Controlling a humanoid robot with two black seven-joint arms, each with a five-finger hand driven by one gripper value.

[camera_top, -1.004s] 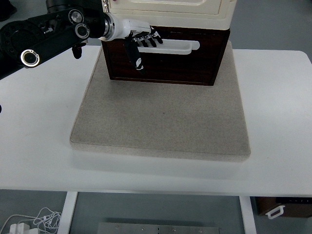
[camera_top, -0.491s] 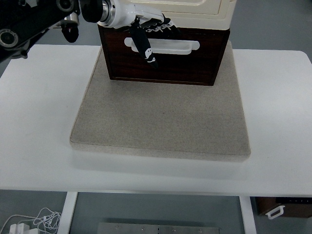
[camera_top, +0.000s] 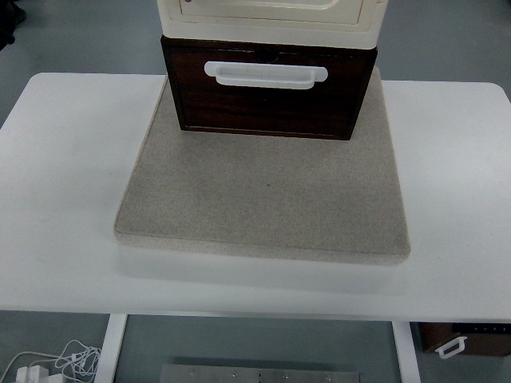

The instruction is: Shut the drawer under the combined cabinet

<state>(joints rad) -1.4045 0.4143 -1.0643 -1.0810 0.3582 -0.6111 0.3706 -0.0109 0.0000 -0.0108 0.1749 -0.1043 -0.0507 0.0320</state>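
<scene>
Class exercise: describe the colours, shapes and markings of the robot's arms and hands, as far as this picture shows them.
No arm or hand shows now, so nothing can be described. The dark wooden drawer with its white handle, the cream cabinet, the grey mat and the white table are visible. Half a second ago the left arm showed: black segments, white wrist, black fingers.

The cabinet (camera_top: 267,16) stood at the far edge of the mat (camera_top: 263,199), which lay on the table (camera_top: 64,199); its drawer (camera_top: 267,100) sat beneath, facing forward.
</scene>
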